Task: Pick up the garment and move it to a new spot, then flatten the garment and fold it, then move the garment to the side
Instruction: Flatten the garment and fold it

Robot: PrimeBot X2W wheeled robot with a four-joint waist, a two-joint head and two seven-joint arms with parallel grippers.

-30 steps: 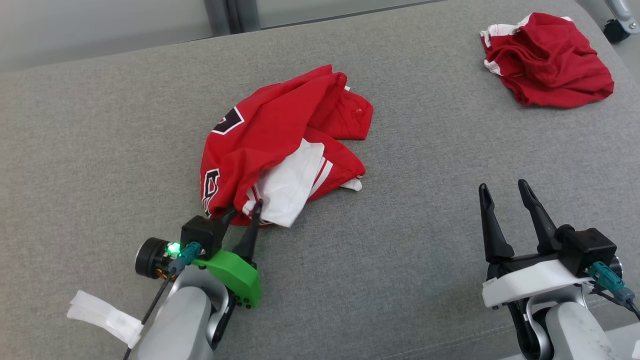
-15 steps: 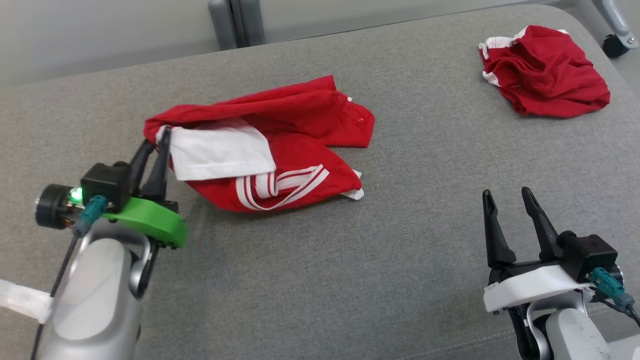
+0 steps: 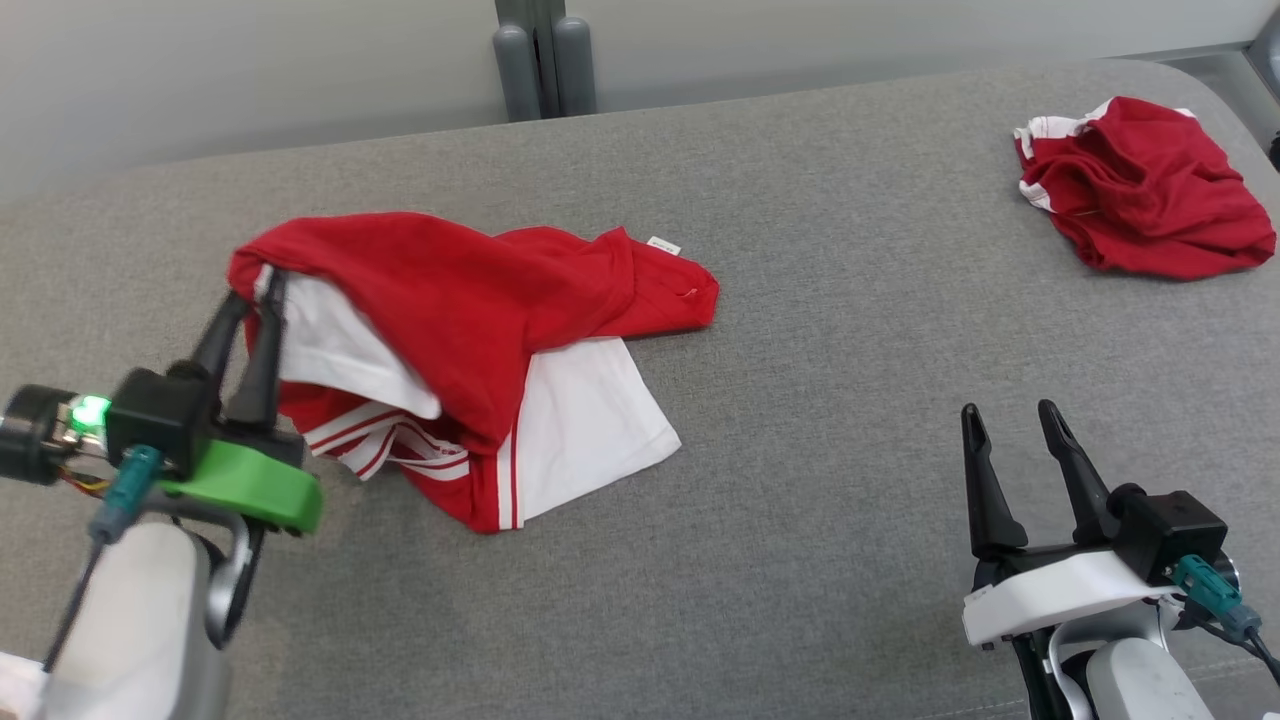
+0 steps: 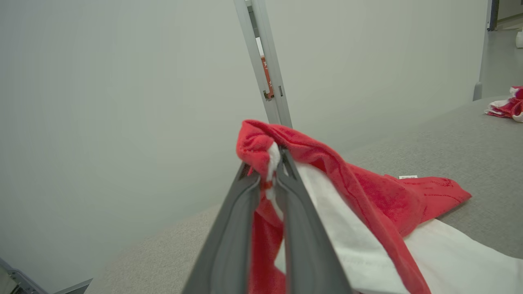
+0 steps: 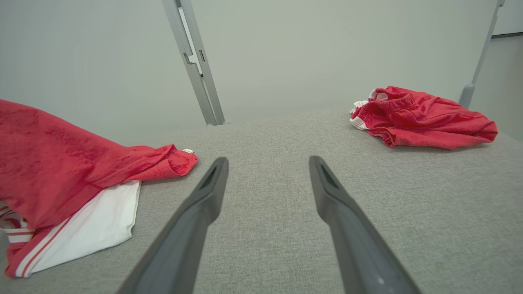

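The garment (image 3: 470,320) is a red and white jersey, crumpled on the grey cushioned surface (image 3: 820,400) left of centre. My left gripper (image 3: 258,295) is shut on its left edge and holds that edge raised off the surface; in the left wrist view the fingers (image 4: 304,228) pinch red and white cloth (image 4: 367,196) at their tips. The rest of the garment (image 5: 69,171) trails to the right and lies on the surface. My right gripper (image 3: 1005,415) stands open at the lower right, nothing between its fingers (image 5: 196,212), well apart from the garment.
A second crumpled red garment (image 3: 1140,190) lies at the far right corner, also seen as a red heap (image 5: 421,116) in the right wrist view. A grey post (image 3: 545,55) and a pale wall stand behind the surface. Bare grey surface lies between the two garments.
My left gripper closed on the garment's near edge, then lifted and dragged it to the left, spreading the cloth out. The head camera has shifted. The right gripper stayed open and still.
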